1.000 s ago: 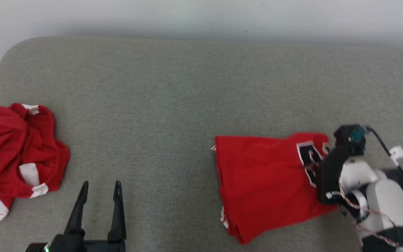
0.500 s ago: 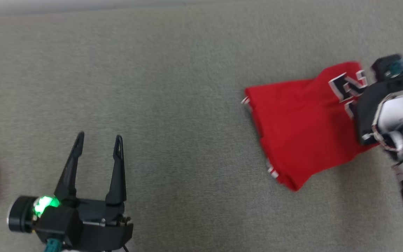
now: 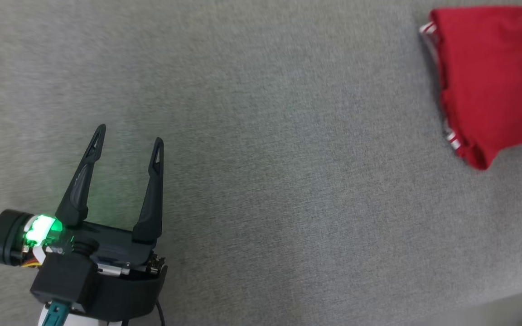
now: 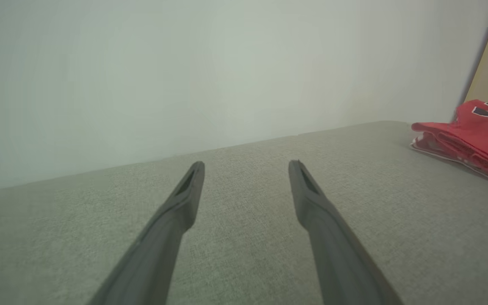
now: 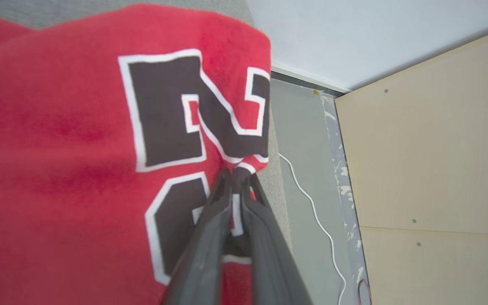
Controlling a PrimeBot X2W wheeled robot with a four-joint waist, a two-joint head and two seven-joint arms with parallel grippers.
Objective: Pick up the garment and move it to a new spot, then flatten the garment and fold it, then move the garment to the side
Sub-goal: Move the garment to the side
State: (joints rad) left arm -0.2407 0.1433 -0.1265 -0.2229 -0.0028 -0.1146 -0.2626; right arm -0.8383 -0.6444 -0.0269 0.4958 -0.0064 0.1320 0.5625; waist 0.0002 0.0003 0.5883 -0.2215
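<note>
I am watching the left claw [image 3: 129,136] poised over the grey woven-fabric worktop [image 3: 288,181] at the lower left of the head view. Its two long dark fingers [image 3: 79,181] are standing wide apart with nothing between them, and a green light [image 3: 40,227] is glowing on the wrist behind it. In the left wrist view the same left claw [image 4: 247,164] is pointing across the bare grey worktop [image 4: 227,254] toward a plain white wall [image 4: 184,63], fingers spread.

The folded red fabric garment [image 3: 492,81] is lying at the far upper right of the head view, well apart from the left claw and running off the frame's right edge. White trim is showing along its stacked left edge. In the left wrist view the garment [image 4: 472,135] is sitting on the right part of the worktop, its layers stacked and black lettering showing on top.

The right claw [image 5: 236,173] is pinching the garment [image 5: 57,148]. In the right wrist view its fingers are pressed together on the cloth's edge, just below the big black, white-outlined letters. The pinched part seems to be raised off the worktop, though the close, blurred view is leaving me unsure. Beyond the cloth's edge I am seeing a grey floor [image 5: 307,127] with a thin white cable [image 5: 311,199] trailing over it, and a pale wooden panel [image 5: 430,148] standing at the right.
</note>
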